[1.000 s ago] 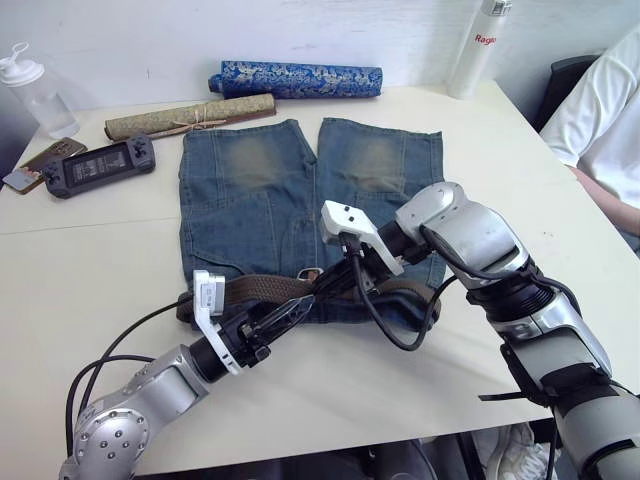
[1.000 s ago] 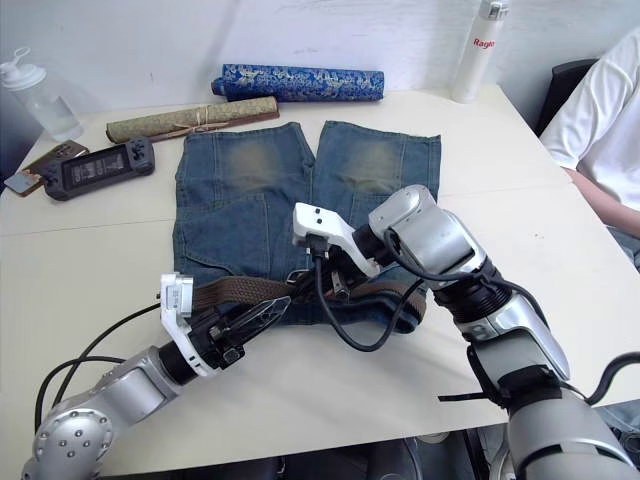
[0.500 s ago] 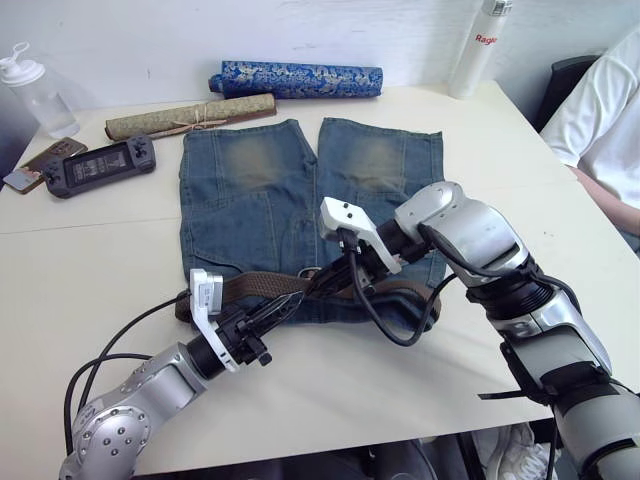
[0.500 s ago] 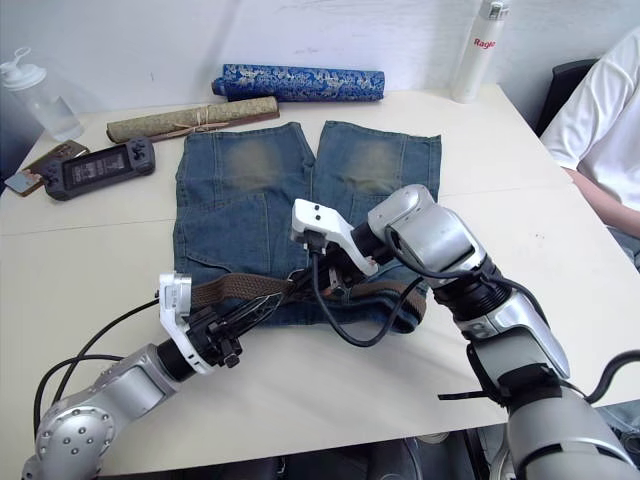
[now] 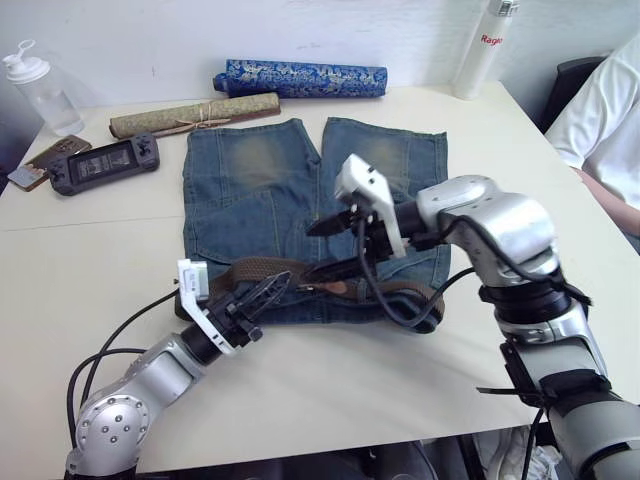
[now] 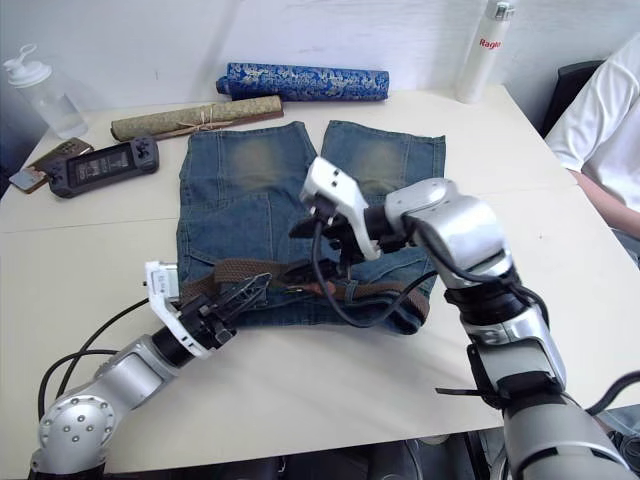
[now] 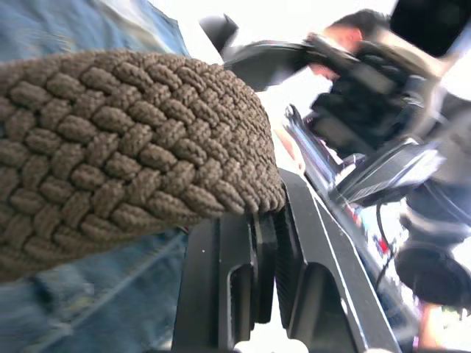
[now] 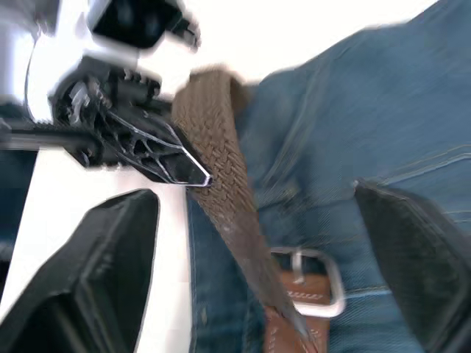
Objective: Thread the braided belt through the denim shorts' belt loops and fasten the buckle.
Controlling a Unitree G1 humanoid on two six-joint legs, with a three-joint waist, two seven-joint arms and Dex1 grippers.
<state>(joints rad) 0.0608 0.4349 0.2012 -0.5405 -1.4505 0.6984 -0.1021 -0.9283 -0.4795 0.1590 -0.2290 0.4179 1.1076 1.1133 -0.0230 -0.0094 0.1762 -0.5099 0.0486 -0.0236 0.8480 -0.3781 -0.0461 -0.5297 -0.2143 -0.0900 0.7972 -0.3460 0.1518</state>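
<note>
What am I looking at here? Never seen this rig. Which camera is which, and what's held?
It is a humanoid robot with two arms, each ending in a two-finger hand. The two wide pictures come from its head, looking down. The two close-ups come from cameras on its wrists. On the table lie shorts with a belt across the waistband. The left hand pinches the belt. The right hand hovers open over the buckle. Along the far edge are two rolls, a game console and bottles.
</note>
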